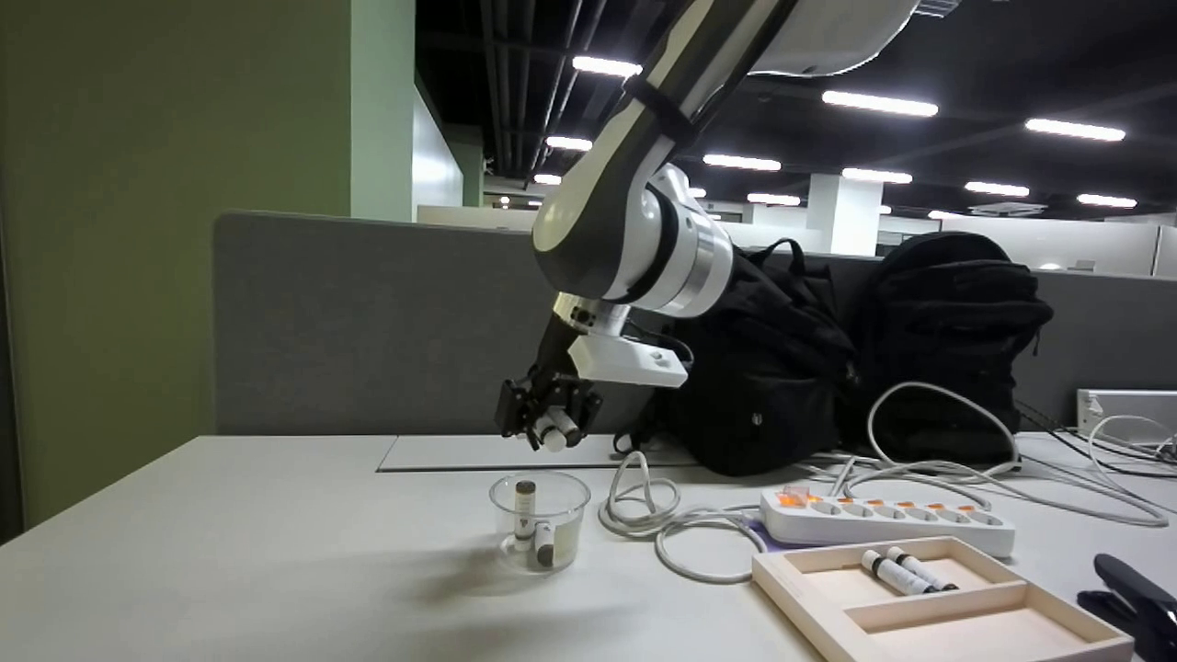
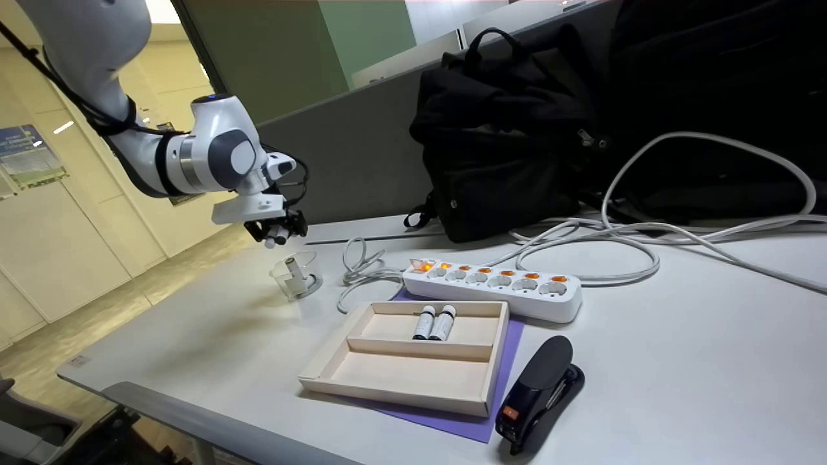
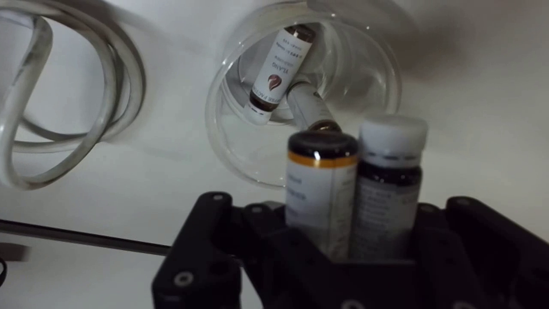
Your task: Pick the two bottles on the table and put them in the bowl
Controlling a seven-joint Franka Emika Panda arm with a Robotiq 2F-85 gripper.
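Note:
My gripper [image 1: 552, 418] is shut on two small bottles side by side, above and slightly behind the clear bowl [image 1: 572, 533]. In the wrist view, one held bottle [image 3: 319, 193] shows its dark base and an orange band, and the other held bottle [image 3: 388, 193] shows a white cap. The clear bowl [image 2: 279, 274] holds two more labelled bottles. One leans upright [image 1: 524, 510] and one lies lower [image 1: 544, 544]; in the wrist view they are the YLANG bottle [image 3: 281, 66] and a partly hidden bottle [image 3: 309, 105]. The fingertips are partly hidden by the held bottles.
A wooden tray [image 2: 420, 349] holds two white-labelled bottles [image 2: 433, 323] in its rear compartment. A power strip [image 2: 491, 284], looped cables [image 1: 644, 515], a black stapler [image 2: 541, 387] and black backpacks [image 1: 947, 349] stand around it. A grey partition [image 1: 368, 322] runs behind the table.

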